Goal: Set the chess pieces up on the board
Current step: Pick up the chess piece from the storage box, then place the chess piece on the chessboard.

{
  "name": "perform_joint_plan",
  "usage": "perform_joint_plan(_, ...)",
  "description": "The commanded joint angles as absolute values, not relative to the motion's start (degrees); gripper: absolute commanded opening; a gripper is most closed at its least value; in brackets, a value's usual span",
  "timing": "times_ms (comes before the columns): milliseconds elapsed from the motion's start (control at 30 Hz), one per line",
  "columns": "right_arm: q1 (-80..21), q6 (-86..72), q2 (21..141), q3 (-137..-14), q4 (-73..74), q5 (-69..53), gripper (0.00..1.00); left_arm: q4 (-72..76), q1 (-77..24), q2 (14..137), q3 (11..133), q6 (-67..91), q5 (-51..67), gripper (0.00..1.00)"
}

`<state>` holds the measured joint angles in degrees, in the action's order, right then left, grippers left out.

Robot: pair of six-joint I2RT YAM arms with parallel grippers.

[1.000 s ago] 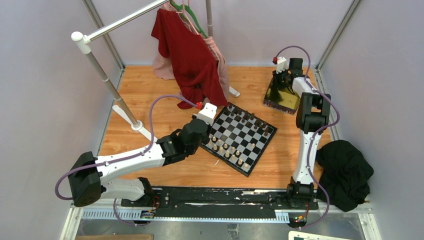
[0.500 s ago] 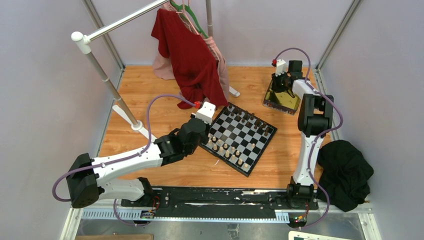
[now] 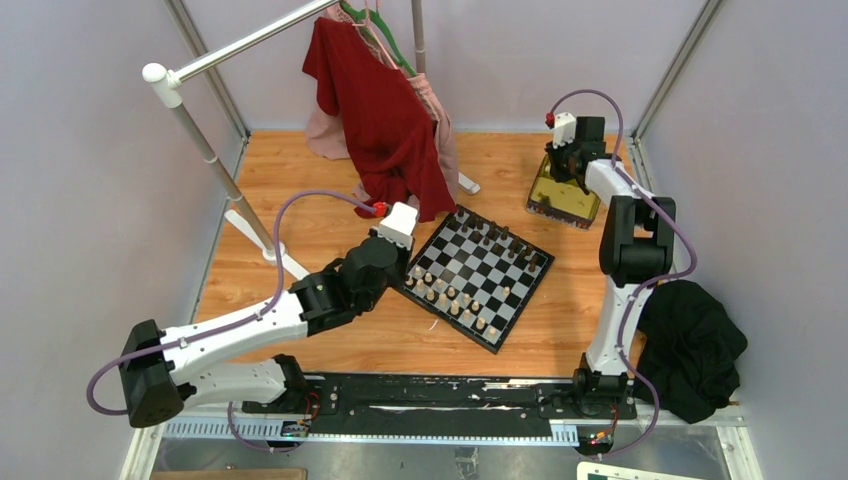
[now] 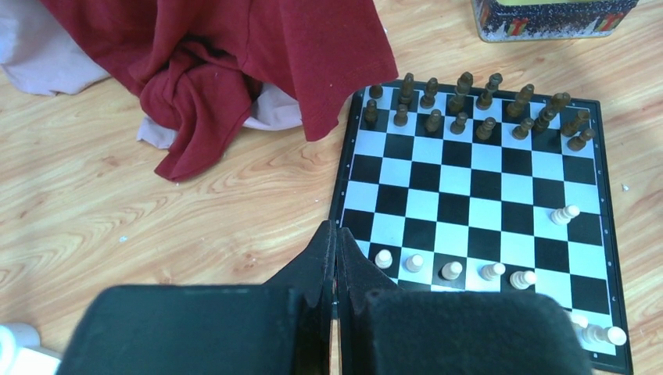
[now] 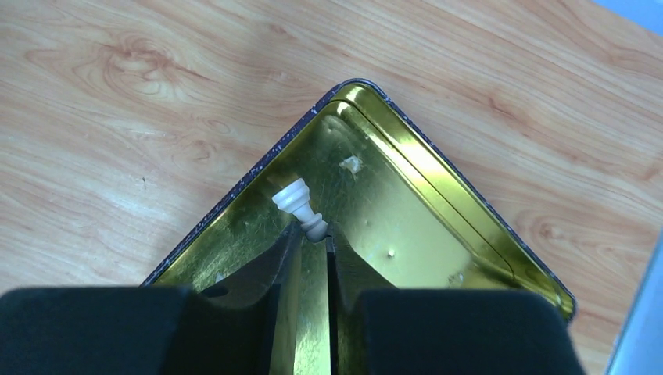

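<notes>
White metal rack pole (image 3: pixel 200 140) slants across the far L side: smooth tube w/ rounded cap. Red shirt (image 3: pixel 385 120) hangs from the rack, soft fabric, hem bunched on the wood-grain tabletop (image 3: pixel 500 160) at approx. 11 o'clock of the board. Pale pink cloth (image 4: pixel 39 55) lies under it.

L arm (image 3: pixel 250 320), white shells w/ black joints, reaches in from 8 o'clock. L jaws: pressed together, no gap, nothing btwn them. They are black, matte, wedge-shaped. In wrist view the tips sit over the board's L border near its 7 o'clock corner. Contact w/ the board: can't tell.

Board (image 4: pixel 469 203): flat, square, glossy black & white checks, thin black border. It sits mid-tabletop, turned corner-on in the top view. Dark pieces (image 4: pixel 469 109), brown and turned, stand upright in two rows along the far edge (wrist view). Light pieces (image 4: pixel 453 269), cream, stand in a row along the near side, some hidden behind the jaws. One lone light piece (image 4: pixel 564 213) stands ahead of that row on the 3 o'clock side.

Tin (image 3: pixel 560 198) at 1 o'clock of the board, well apart from it. It is square, shiny gold inside, w/ dark speckled rim. R arm (image 3: pixel 625 240) reaches over it. R jaws: narrow gap, tips pinching the thin end of a cream piece (image 5: pixel 299 205). The piece is tilted inside the tin, round base toward 11 o'clock. Whether the base touches the tin floor: can't tell.

Black cloth (image 3: pixel 690 345), crumpled and matte, lies at 4 o'clock of the board.
</notes>
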<state>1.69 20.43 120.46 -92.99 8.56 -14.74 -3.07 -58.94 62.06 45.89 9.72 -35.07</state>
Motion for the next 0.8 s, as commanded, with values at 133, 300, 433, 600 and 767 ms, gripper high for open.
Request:
perform_joint_plan(133,-3.92,19.89,110.32,-89.18,13.06,-7.09,0.03,-10.32,-58.62,55.57,48.73,13.79,-33.87,0.01)
perform_joint_plan(300,-7.67,20.42,103.84,-85.91,17.02,-4.19,0.03,-14.31,-58.58,52.59,49.31,16.18,-32.59,0.01)
perform_joint_plan(433,-11.44,20.88,97.93,-81.60,19.46,-1.28,0.03,-17.06,-58.59,50.61,49.59,17.62,-31.42,0.01)
perform_joint_plan(600,-17.08,20.98,89.89,-75.53,22.88,3.40,0.03,-18.90,-58.56,48.11,49.70,18.50,-31.34,0.01)
perform_joint_plan(767,-23.77,20.13,82.34,-70.62,27.92,7.20,0.03,-19.98,-58.61,47.34,50.47,18.80,-30.94,0.01)
